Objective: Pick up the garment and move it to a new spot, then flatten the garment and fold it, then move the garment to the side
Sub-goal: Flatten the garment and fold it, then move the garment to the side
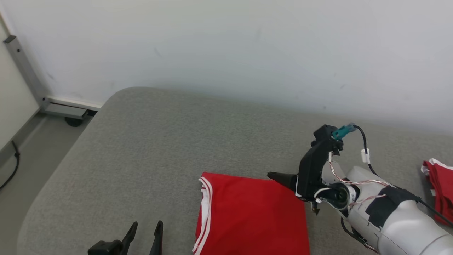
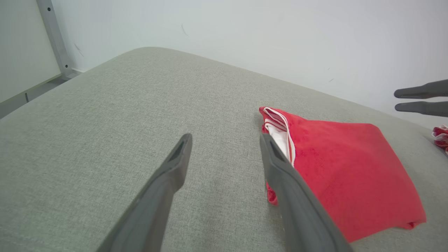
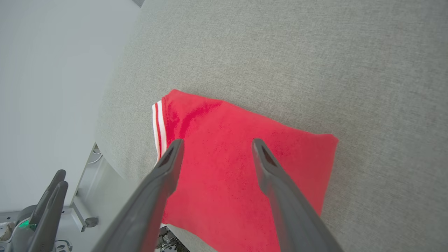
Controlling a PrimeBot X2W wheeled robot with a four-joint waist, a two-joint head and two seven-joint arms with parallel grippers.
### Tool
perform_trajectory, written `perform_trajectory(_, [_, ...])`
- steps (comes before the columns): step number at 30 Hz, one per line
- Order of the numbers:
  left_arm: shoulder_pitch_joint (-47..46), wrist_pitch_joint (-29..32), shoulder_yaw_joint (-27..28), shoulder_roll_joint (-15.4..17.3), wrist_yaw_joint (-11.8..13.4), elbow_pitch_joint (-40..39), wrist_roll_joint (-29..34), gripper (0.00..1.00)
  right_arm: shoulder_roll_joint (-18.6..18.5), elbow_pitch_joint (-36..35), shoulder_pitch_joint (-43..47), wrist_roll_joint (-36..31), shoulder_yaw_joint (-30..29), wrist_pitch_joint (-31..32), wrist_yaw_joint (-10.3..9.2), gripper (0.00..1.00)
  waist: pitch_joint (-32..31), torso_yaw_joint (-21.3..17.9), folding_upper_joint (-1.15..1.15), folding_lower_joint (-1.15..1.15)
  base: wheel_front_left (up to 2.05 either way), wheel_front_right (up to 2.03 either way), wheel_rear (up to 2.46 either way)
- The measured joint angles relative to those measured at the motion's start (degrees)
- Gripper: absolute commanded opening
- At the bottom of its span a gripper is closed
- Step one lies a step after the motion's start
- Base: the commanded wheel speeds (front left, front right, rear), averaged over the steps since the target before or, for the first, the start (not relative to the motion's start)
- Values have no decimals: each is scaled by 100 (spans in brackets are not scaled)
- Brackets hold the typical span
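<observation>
Hovering over garment, right hand spread; left hand spread alongside; red cloth nearby.

Grey, perhaps padded, surface; white wall

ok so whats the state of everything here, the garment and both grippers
red garment: folded into a flat rectangle, lying on the grey pad
left gripper: open, empty, beside the garment
right gripper: open, empty, over the garment
second red cloth: bunched up, near the pad's right side
</observation>
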Motion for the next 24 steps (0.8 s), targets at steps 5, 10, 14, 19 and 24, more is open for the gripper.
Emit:
perform_trajectory(5, [13, -8, 37, 24, 12, -81, -1, 100, -229, -180, 174, -153, 122, -77, 102, 100, -2, -242, 0, 0, 0, 0, 0])
perform_trajectory(10, [16, -7, -4, 11, 25, -103, 0, 100, -493, -309, 372, -387, 339, -101, 132, 100, 6, -427, 0, 0, 0, 0, 0])
perform_trajectory(14, [10, 0, -30, 4, 25, -129, 2, 100, -577, -369, 540, -402, 442, -97, 122, 100, 35, -462, 0, 0, 0, 0, 0])
perform_trajectory(19, [-12, 2, -120, -22, 20, -152, 19, 100, -609, -405, 544, -401, 461, -10, 45, 100, 82, -427, 0, 0, 0, 0, 0])
perform_trajectory(24, [-44, 48, -163, -59, -1, -149, 37, 100, -611, -322, 567, -349, 436, 92, -96, 100, 136, -321, 0, 0, 0, 0, 0])
